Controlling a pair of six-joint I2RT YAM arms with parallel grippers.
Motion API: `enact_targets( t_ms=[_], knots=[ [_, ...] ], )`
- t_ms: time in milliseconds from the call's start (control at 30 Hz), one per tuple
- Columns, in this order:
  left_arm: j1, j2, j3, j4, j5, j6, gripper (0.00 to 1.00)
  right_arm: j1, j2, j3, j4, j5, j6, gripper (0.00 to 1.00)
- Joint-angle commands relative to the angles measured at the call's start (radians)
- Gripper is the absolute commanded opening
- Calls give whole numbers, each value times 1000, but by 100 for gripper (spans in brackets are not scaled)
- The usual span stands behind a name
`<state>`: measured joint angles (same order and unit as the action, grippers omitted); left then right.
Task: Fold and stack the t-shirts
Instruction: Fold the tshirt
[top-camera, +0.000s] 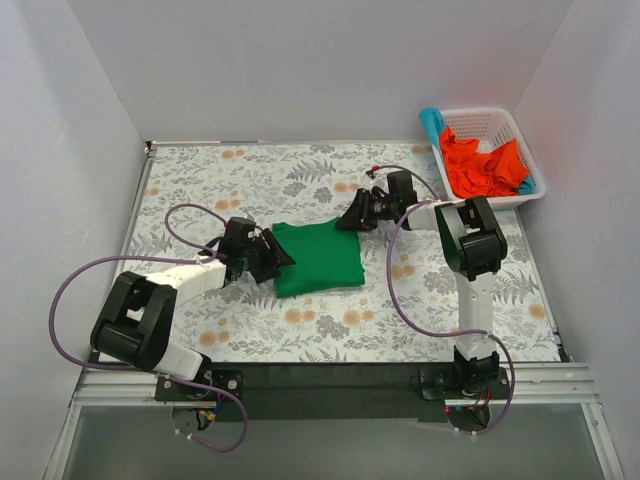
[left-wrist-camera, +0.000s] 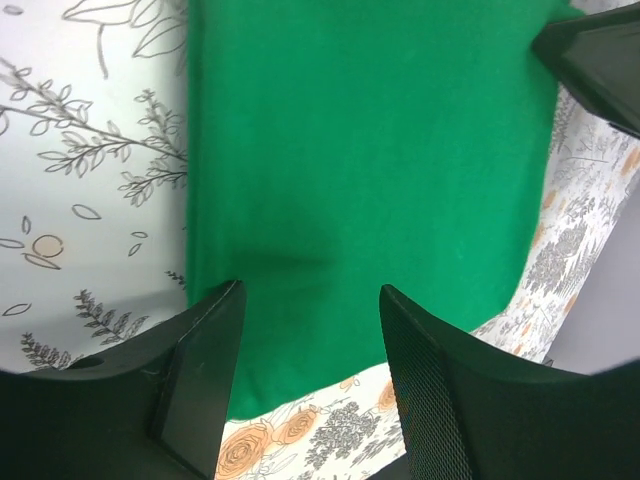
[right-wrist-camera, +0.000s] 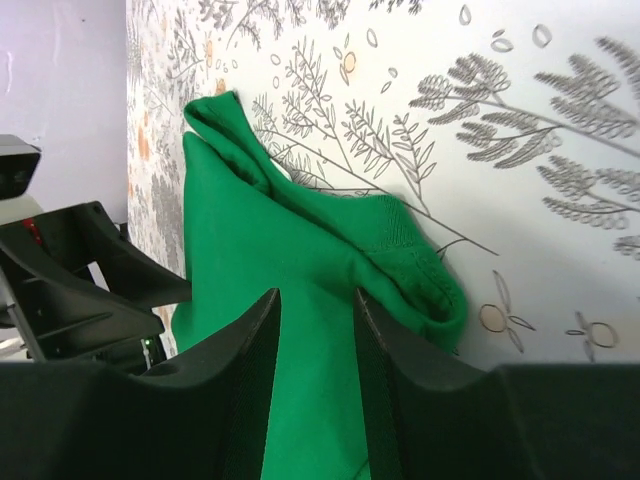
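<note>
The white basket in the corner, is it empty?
No, the basket holds a heap of orange-red shirts.

Left gripper (left-wrist-camera: 310, 300): both black fingers (left-wrist-camera: 205, 370) enter from the bottom edge, spread well apart, nothing pinched between them. They straddle the near part of the green t-shirt (left-wrist-camera: 360, 150), which lies flat and fills the middle of frame. Faint dark crease in the cloth just above the gap. Floral tablecloth (left-wrist-camera: 90, 150) shows at left and lower right. A black angular piece (left-wrist-camera: 595, 60) overlaps the shirt's top right corner.
</note>
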<state>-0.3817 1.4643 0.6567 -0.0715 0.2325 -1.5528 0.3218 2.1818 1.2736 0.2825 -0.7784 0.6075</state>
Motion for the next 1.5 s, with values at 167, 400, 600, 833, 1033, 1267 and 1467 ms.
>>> enact_targets(
  t_ms=[167,400,600,833,1033,1267,1467],
  knots=[
    [-3,-81,3,38,-10,5,60,-55,-78,-34,64,-30,-12,43],
    [-52,-131,50,18,28,0,60,0,-374,-264,79,-99,-14,43],
    [-123,-21,90,50,56,-26,46,28,-419,-489,171,-125,-23,40],
    [-126,82,43,67,44,-76,34,-33,-283,-625,279,-157,-58,33],
    [-126,-36,66,7,-10,-58,49,-44,-359,-629,271,-165,-48,34],
    [-126,-168,170,-223,-209,26,75,-44,-551,-554,63,-78,-119,42],
    [-126,-139,193,-378,-282,42,89,-44,-668,-462,-320,227,-308,47]
  ],
)
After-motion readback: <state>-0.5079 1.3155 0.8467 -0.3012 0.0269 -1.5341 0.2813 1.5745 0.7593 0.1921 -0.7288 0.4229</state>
